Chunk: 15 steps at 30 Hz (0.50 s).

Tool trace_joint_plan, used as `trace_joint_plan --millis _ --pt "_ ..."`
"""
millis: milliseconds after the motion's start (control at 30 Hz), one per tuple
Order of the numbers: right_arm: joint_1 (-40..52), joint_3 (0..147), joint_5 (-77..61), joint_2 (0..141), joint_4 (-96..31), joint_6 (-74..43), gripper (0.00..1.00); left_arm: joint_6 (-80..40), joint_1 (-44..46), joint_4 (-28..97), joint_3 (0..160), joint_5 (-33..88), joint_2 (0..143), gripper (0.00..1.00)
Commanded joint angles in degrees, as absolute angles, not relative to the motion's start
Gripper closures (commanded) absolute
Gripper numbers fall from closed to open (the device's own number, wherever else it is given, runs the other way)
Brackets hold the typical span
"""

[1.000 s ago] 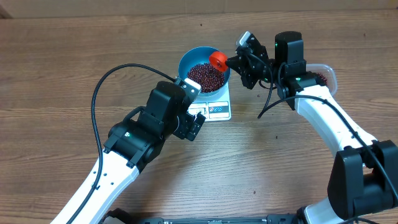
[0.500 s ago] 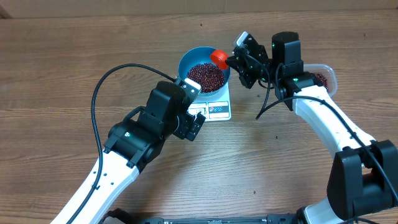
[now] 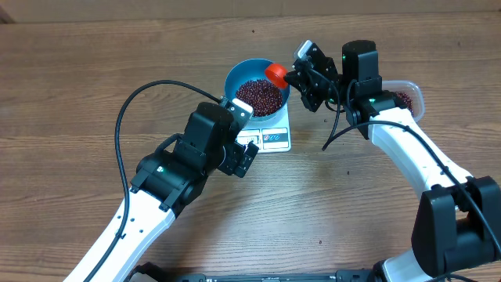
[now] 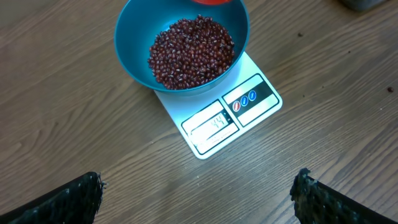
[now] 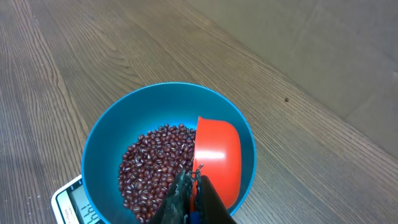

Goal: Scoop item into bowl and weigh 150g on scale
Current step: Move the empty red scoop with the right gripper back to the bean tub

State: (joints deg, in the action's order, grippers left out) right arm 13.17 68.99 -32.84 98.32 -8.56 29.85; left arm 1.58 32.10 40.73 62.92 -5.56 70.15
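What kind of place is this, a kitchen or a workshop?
Probably a robot test bench, not a kitchen: two robot arms work at a wooden table, where a blue bowl of beans sits on a small scale.

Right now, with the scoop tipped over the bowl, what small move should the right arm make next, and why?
Probably lift the red scoop clear of the blue bowl: held in the shut right gripper, it is tipped above the beans and looks empty, so the scale reading can be checked.

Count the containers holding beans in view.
2. The blue bowl sits on the scale, mid-table; a clear tub sits at the far right, largely hidden behind the right arm. The arms could hide others.
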Motion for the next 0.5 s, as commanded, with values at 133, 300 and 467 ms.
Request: trace_joint_plan --millis 133,300,467 --pt "13.21 68.95 -33.5 98.5 -8.23 30.11 0.96 0.84 31.86 40.51 62.76 -4.86 69.65 0.01" --pt "13.21 68.95 -33.5 98.5 -8.32 30.11 0.96 0.84 31.86 40.51 62.76 -4.86 69.65 0.0" --pt "13.21 68.97 -33.5 98.48 -7.7 30.04 0.96 0.84 31.86 40.51 62.76 -4.86 69.65 0.0"
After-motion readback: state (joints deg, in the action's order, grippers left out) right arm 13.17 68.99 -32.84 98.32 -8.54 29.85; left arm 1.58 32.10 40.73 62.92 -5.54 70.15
